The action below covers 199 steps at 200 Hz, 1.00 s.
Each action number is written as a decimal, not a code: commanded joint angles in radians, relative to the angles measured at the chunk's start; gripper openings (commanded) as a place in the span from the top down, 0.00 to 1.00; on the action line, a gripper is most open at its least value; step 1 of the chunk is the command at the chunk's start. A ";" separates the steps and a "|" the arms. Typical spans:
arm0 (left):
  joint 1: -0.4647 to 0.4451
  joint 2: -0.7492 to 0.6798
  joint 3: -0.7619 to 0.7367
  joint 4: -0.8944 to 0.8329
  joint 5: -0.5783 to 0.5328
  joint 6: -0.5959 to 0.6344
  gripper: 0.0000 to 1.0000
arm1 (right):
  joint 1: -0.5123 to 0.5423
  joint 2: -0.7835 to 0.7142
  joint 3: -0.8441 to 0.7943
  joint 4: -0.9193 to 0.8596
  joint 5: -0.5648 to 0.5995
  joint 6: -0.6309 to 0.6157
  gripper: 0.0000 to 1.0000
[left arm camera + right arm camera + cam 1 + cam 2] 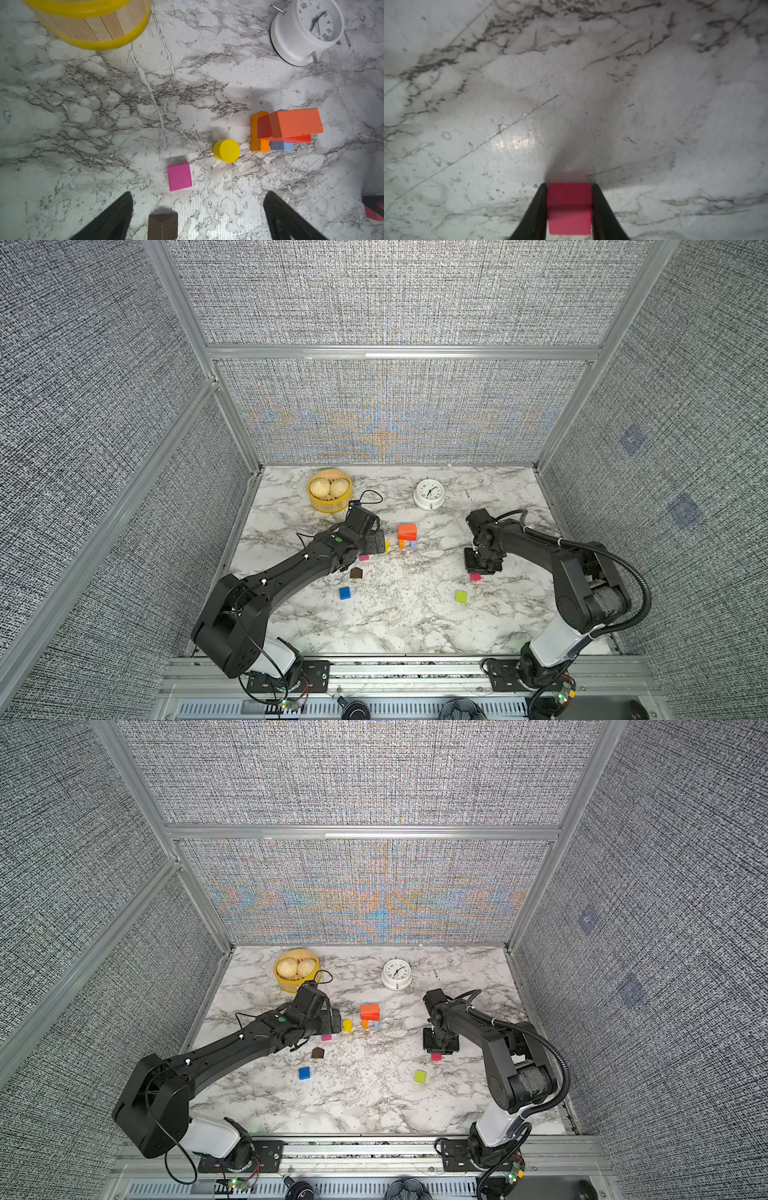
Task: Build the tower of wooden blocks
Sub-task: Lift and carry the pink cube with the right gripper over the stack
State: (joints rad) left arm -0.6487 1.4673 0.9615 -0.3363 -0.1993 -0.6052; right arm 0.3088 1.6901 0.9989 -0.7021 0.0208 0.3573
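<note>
Centre-right in both top views: right fingers [535,207] clamp red-pink cube [476,577]; squeeze evenly, lift straight; left fingers [112,216] wide apart.

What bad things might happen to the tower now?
The right gripper pinches the red cube only at its fingertips, so it might slip out. The tower's top orange brick sits crooked; a bump while stacking may topple it.
</note>
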 commanded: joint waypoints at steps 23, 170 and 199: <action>0.004 -0.002 -0.001 0.015 -0.036 0.019 0.01 | 0.035 -0.024 0.095 -0.086 0.017 0.000 0.73; 0.093 0.047 0.033 0.118 -0.077 0.062 0.01 | 0.204 0.201 0.713 -0.390 0.045 0.029 0.72; 0.111 0.061 0.033 0.138 -0.079 0.059 0.01 | 0.227 0.264 0.812 -0.416 0.041 0.031 0.72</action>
State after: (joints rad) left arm -0.5476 1.5196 0.9909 -0.2321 -0.2634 -0.5503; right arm 0.5205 1.9205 1.7485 -1.0637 0.0620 0.3763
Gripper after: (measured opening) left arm 0.988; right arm 0.314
